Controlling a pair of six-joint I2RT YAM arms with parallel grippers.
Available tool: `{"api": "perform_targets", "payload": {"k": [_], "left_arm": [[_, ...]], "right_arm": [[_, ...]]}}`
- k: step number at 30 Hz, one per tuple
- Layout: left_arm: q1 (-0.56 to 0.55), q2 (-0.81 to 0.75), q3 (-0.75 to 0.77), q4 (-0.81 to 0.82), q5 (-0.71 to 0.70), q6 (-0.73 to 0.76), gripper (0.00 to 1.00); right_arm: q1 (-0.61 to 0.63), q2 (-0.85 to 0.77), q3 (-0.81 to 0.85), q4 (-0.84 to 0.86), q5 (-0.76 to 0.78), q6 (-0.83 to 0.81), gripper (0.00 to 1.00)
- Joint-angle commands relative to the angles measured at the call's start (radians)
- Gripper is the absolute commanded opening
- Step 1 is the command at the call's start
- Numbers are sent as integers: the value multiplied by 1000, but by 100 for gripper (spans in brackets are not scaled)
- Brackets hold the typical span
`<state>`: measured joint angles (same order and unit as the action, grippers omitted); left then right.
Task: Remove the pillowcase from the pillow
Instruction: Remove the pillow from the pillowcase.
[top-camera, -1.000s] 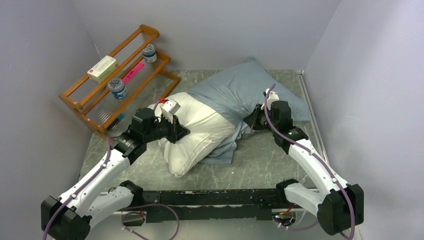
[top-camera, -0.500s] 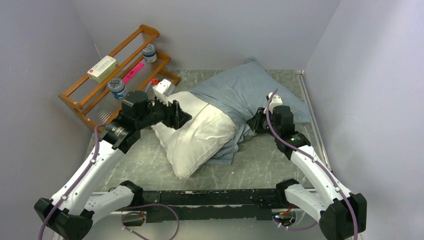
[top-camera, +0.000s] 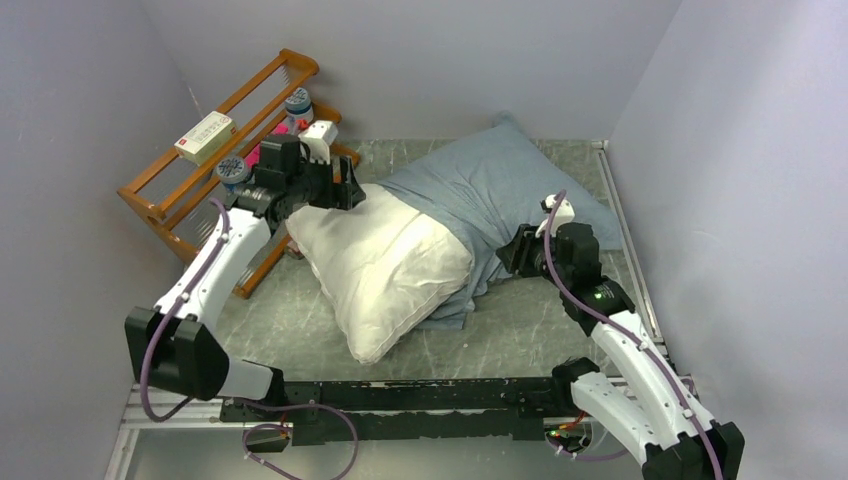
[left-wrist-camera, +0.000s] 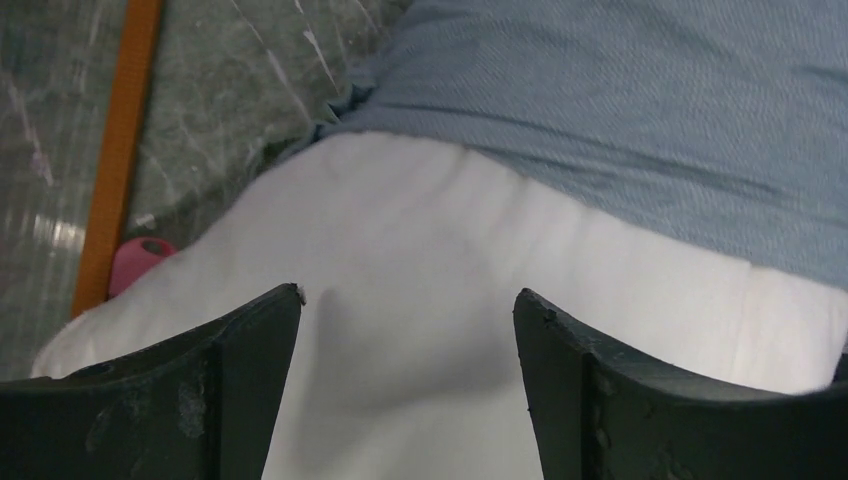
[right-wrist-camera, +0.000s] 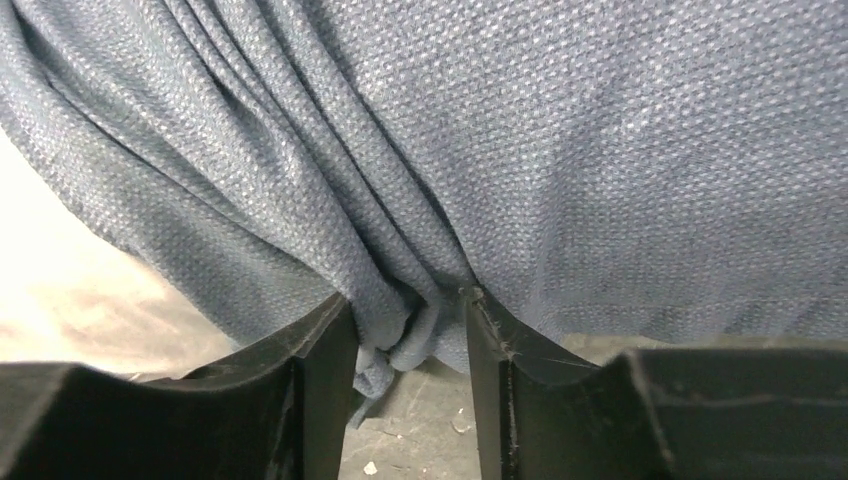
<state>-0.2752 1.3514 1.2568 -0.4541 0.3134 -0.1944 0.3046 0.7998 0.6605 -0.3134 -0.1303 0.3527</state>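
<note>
Since a second ago my left gripper (top-camera: 345, 192) has swung from mid-pillow to the far corner of the pillow (top-camera: 385, 265), beside the wooden rack (top-camera: 300, 62). Overhead, the pillow lies half out of the pillowcase (top-camera: 490, 185), with my right gripper (top-camera: 503, 255) at the cloth's edge. Left wrist: jaws wide apart, empty, above white pillow. Right wrist: jaws partly parted, bunched pillowcase folds between them.
</note>
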Motion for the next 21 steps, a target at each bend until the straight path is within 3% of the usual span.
{"api": "perform_targets", "payload": {"k": [1,7,14,21], "left_arm": [[57,67,109,-2,106,53,83],[94,217,169,-23,274,97,85],[85,242,76,21,474,107,86],[-25,133,-32,-10,410,154,83]], "right_arm": [[2,-33,41,-25,9,-40,50],[5,-57,124,-54,-12,-86,68],[13,-15,244,-75,-100,-162,84],[51,33,282,13,-104,-145,87]]}}
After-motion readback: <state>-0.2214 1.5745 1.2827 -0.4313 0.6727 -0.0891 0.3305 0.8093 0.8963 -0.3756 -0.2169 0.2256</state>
